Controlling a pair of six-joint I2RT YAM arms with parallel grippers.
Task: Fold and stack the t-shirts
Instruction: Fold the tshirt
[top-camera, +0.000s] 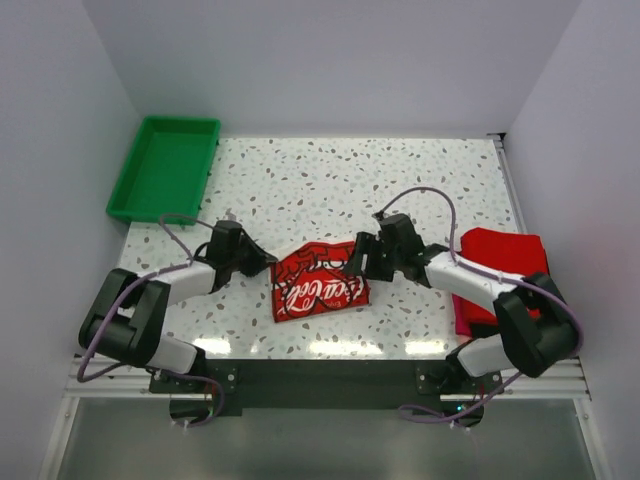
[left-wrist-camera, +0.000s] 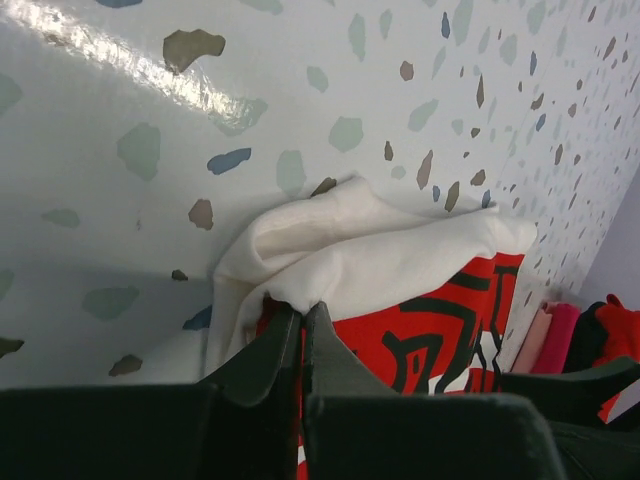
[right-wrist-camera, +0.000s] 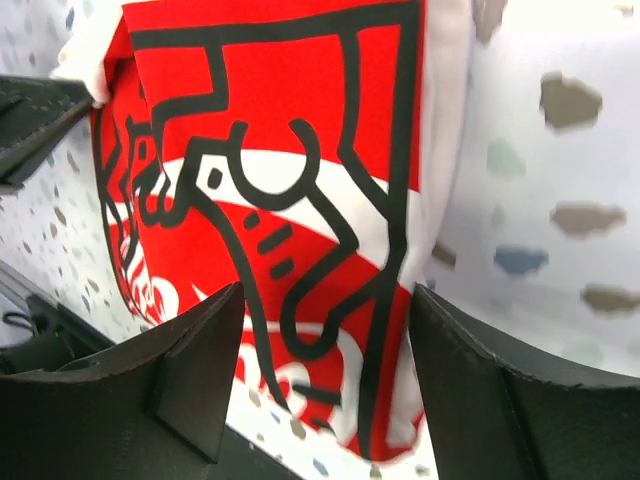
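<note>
Showing a speckled table (top-camera: 400, 180) from above, with two black-and-white robot arms reaching in from its near edge. A printed t-shirt (top-camera: 320, 285), off-white with a red-and-white chest graphic, lies folded into a small rectangle at the table's centre, between the two claws. The left gripper (top-camera: 262, 262) sits at the shirt's left edge. Its jaws are pressed together, and the wrist view suggests they nip a thin fold of the off-white cloth. The right gripper (top-camera: 352, 262) hangs over the shirt's right side with its jaws spread wide, straddling the graphic and holding nothing. Folded red t-shirts (top-camera: 500, 265) lie at the table's right edge, partly under the right arm. A green tray (top-camera: 165, 165) sits at the far left corner.

The printed shirt looks nearly folded, so the step in hand is probably a last fold or tidying. Next, the right claw likely needs to lower and close on the cloth, so both arms can tidy the shirt where it lies.
</note>
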